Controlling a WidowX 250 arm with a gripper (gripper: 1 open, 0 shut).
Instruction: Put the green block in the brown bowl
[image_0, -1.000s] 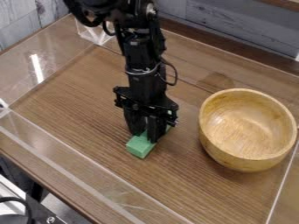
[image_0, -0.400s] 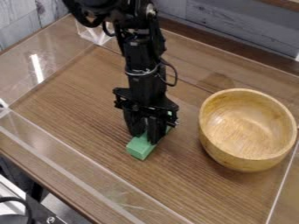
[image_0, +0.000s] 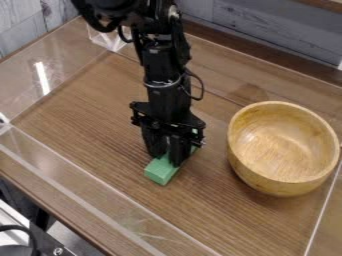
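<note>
The green block lies on the wooden table near its front, its far end caught between the black fingers of my gripper. The gripper points straight down and is shut on that end of the block. The block's near end sticks out toward the camera and seems to rest on the tabletop. To the right, a hand's width away, stands the brown bowl, round, thick-walled and with nothing inside.
A clear plastic wall runs along the table's front and left edges. Grey wooden planks form the backdrop behind the table. The black arm rises up and leftward from the gripper.
</note>
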